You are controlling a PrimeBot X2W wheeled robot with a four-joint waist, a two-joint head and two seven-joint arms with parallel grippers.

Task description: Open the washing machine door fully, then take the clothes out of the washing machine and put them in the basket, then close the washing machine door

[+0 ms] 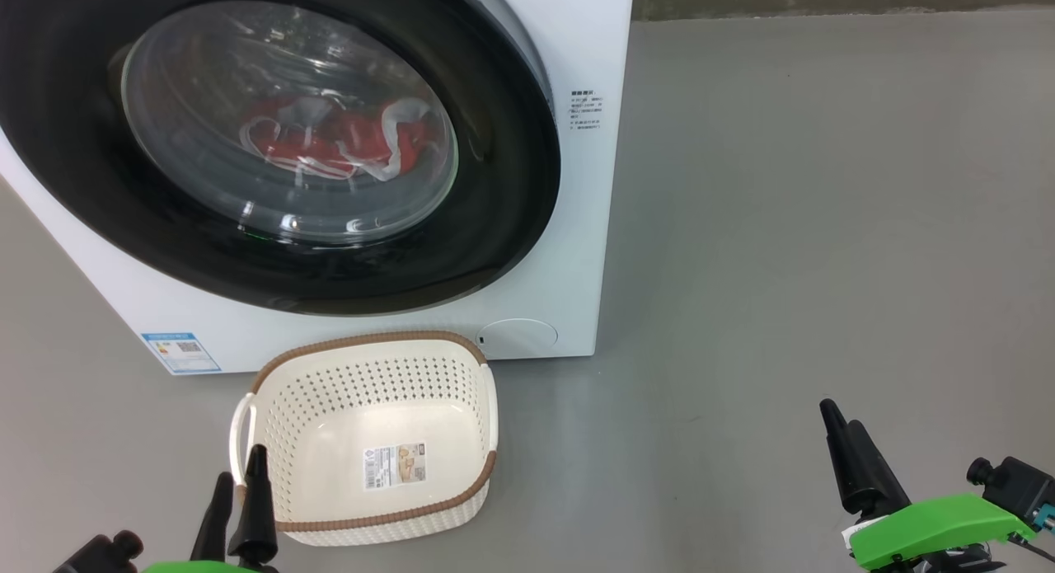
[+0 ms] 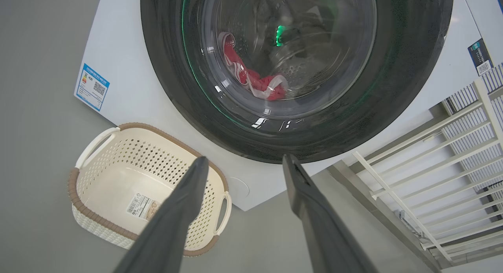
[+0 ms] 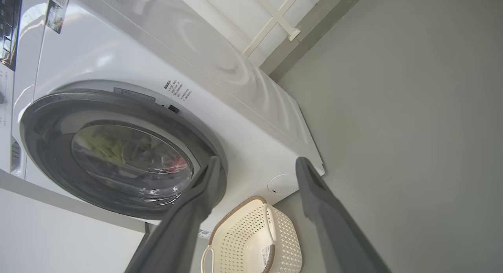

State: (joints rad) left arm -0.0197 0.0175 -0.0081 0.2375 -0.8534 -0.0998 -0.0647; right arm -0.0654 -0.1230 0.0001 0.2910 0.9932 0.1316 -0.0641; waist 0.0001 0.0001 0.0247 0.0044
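Left pincer (image 2: pixel 245 158) and right pincer (image 3: pixel 257 161): fingers apart, empty. Washing machine door (image 1: pixel 511 185) appears slightly ajar ahead of both, clothes (image 1: pixel 346 136) behind it. Basket (image 1: pixel 371 340) just beyond left pincer; swinging door may strike it.

- My head camera looks forward and down at the washing machine door (image 1: pixel 503 194), with the basket (image 1: pixel 371 340) on the floor (image 1: pixel 783 227) before it.
- My left wrist camera faces that door closer in, from above the basket.
- My right wrist camera sits rolled sideways, farther back; all three share door and basket.
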